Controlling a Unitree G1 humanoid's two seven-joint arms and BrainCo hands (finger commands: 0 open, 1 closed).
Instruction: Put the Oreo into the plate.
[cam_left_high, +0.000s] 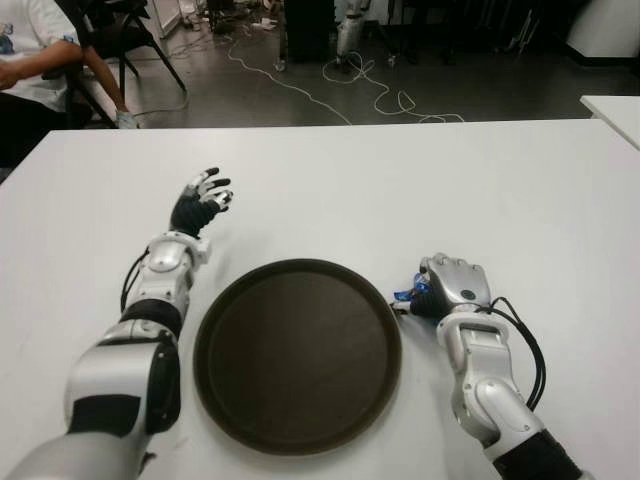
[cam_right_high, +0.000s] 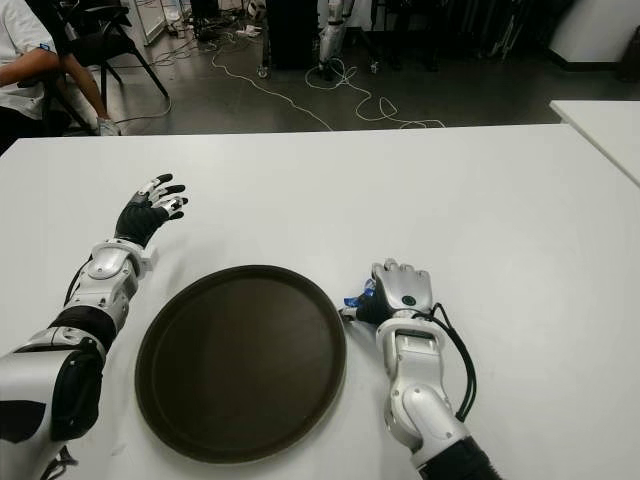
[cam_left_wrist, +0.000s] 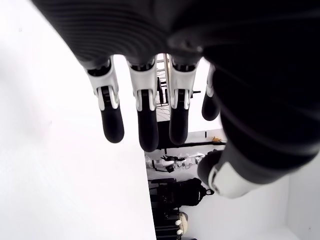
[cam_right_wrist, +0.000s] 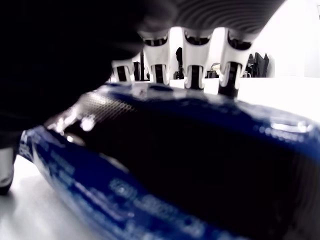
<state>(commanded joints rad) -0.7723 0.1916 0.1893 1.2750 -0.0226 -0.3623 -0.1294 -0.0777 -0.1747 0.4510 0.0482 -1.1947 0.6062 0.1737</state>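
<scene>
Big white table (cam_left_high: 480, 190) fills the view, and dead centre near the robot sits the round dark plate (cam_left_high: 297, 352), bare inside, nothing delivered yet. Everything here gets placed off that plate.

Off the plate's far left edge, the left hand (cam_left_high: 203, 199) shows with its fingers (cam_left_wrist: 111, 120) spread wide and loose, holding nothing. Judging by that, it's simply keeping out of the way; this job belongs to the other arm.

Now the action: just beside the plate's right rim, the right hand (cam_left_high: 452, 283) is down low at the table, knuckles up, fingers over the Oreo (cam_right_wrist: 165, 165). The wrist camera shows the blue packet filling the palm, fingertips (cam_right_wrist: 231, 85) reaching over its far side, but I wouldn't call that a clamped grasp on the pack yet. From the head cameras only a sliver of blue wrapper pokes out on the plate side of the hand.

Why so close to the rim? Looks like a short hop is all that's needed: lift, carry across over the lip, let go. The packet looks glossy, so slipping during the lift is the risk.
</scene>
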